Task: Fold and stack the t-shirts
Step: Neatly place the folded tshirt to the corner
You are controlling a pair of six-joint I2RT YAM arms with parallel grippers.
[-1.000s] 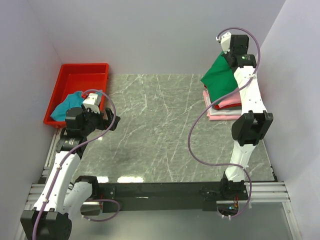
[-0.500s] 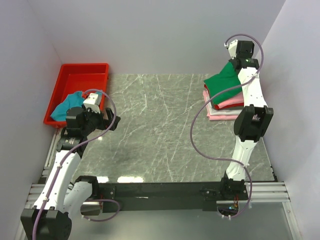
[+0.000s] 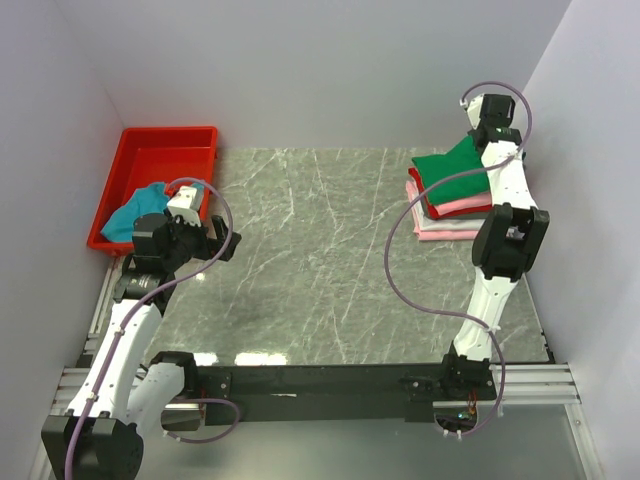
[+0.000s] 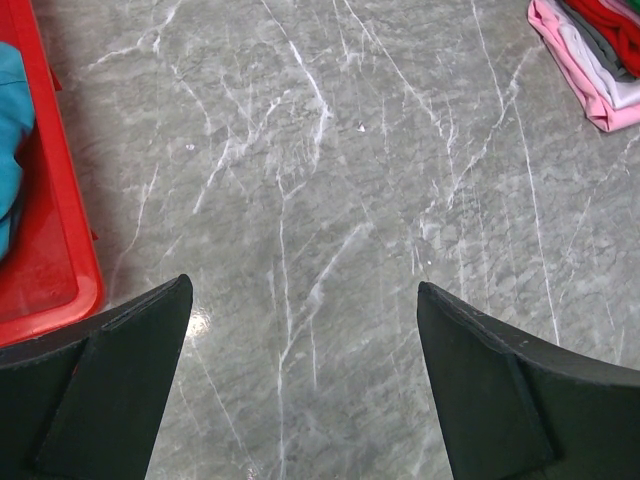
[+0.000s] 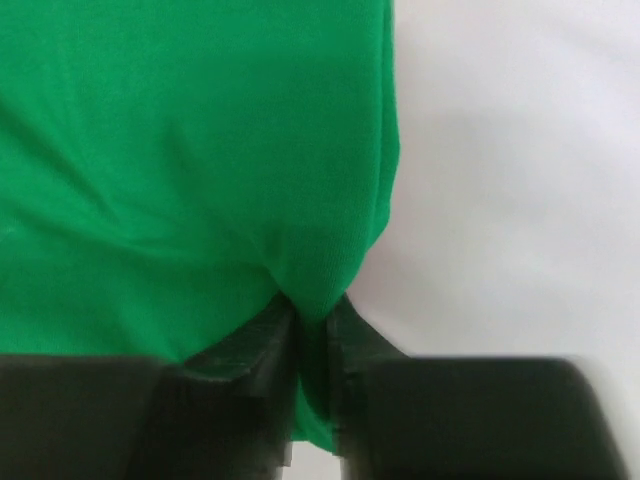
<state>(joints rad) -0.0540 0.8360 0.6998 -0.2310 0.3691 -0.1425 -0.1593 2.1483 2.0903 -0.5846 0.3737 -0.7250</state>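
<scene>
A bright green t-shirt point(image 3: 452, 170) lies flattened on top of the folded stack of red, pink and whitish t-shirts point(image 3: 447, 212) at the far right. My right gripper point(image 3: 481, 138) is at the shirt's far right corner. In the right wrist view its fingers stand almost together with a fold of the green t-shirt point(image 5: 190, 150) pinched between them at the right gripper point(image 5: 312, 312). A teal-blue t-shirt point(image 3: 140, 206) lies crumpled in the red tray point(image 3: 160, 150). My left gripper point(image 3: 224, 240) hovers open beside the tray; in the left wrist view the left gripper point(image 4: 305, 287) holds nothing over bare marble.
The red tray's rim point(image 4: 62, 235) and the teal-blue t-shirt point(image 4: 10, 120) sit just left of my left fingers. The pink edge of the stack point(image 4: 585, 75) shows far right. White walls close in behind and to the right of the stack.
The right arm has swung back and down, laying the hanging green t-shirt flat onto the stack. The left arm has stayed still.
</scene>
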